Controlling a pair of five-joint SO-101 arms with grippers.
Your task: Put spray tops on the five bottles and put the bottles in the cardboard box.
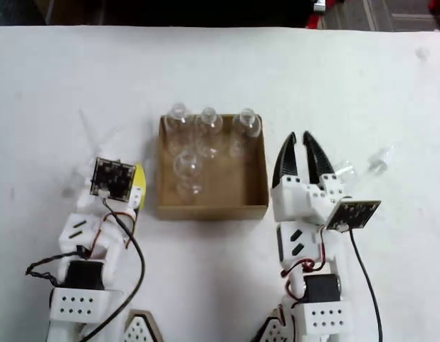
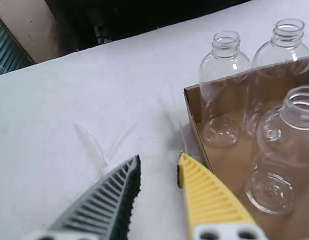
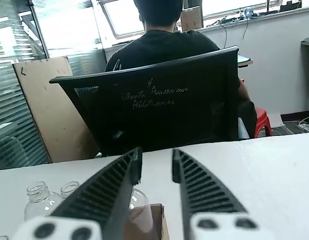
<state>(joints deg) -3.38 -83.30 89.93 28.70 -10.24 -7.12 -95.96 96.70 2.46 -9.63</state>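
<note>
1. cardboard box point(image 1: 213, 209): sits on the tabletop point(image 1: 220, 64) between the two arms.
2. bottles point(image 1: 208, 125): four stand upright inside the box, three in a row along the far wall and one nearer the middle; necks open.
3. left fingers point(image 2: 209, 200): slightly apart, holding nothing, low over the tabletop just beside the box's left wall.
4. right fingers point(image 1: 284, 162): slightly apart, holding nothing, just beside the box's right wall.
5. clear plastic piece point(image 1: 377, 164): lies on the tabletop to the right of the right fingers; type cannot be identified.
</note>
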